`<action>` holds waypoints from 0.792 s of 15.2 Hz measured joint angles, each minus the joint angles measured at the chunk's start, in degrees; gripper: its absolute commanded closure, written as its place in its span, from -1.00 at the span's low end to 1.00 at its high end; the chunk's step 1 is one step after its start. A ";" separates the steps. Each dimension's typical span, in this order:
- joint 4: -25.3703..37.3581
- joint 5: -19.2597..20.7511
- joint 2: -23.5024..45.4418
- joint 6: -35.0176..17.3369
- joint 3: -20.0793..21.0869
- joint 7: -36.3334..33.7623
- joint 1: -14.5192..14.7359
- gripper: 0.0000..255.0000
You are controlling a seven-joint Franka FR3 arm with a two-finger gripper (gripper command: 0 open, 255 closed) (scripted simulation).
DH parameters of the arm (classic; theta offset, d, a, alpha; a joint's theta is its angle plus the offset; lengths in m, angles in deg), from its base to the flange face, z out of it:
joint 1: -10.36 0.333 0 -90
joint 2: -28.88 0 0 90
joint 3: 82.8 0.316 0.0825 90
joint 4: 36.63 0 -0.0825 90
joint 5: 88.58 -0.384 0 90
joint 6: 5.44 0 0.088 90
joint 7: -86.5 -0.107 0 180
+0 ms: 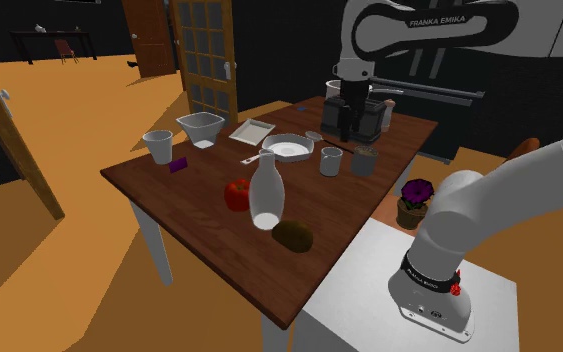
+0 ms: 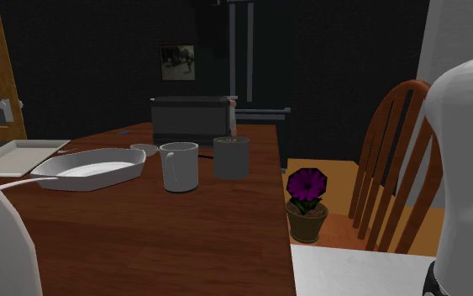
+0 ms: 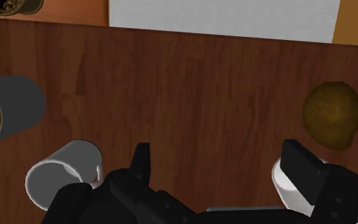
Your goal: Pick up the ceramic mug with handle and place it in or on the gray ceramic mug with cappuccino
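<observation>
The pale mug point(image 1: 330, 161) stands upright on the wooden table point(image 1: 209, 215), right next to the gray mug with cappuccino point(image 1: 365, 161). The second exterior view has the pale mug point(image 2: 180, 166) just left of the gray mug point(image 2: 231, 156), the two apart. My black gripper point(image 1: 346, 128) hangs above the table between the mugs and the white bottle, in front of a dark toaster point(image 1: 367, 108). From the wrist, my gripper point(image 3: 222, 167) is open over bare wood with nothing between its fingers. The pale mug point(image 3: 63, 179) lies off to one finger's side, the cappuccino mug point(image 3: 12, 109) beyond it.
A white bottle point(image 1: 265, 192), a red fruit point(image 1: 237, 194) and a brown lump point(image 1: 292, 236) sit mid-table. A white dish point(image 1: 288, 149), tray point(image 1: 252, 131), bowl point(image 1: 200, 128) and cup point(image 1: 157, 146) stand farther along. A potted purple flower point(image 1: 416, 202) and wooden chair point(image 2: 398, 160) flank the table.
</observation>
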 measured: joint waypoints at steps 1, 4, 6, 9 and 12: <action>-0.37 0.41 1.02 -1.59 -1.01 0.82 -0.33 -1.00; -0.72 1.54 4.99 -6.61 -4.40 3.68 -1.32 -1.00; 0.67 1.73 8.75 -9.46 -6.49 5.53 -1.68 -1.00; 1.61 1.87 13.33 -13.70 -9.80 8.73 -2.43 -1.00; 3.44 1.00 18.58 -17.58 -12.67 11.73 -2.73 -1.00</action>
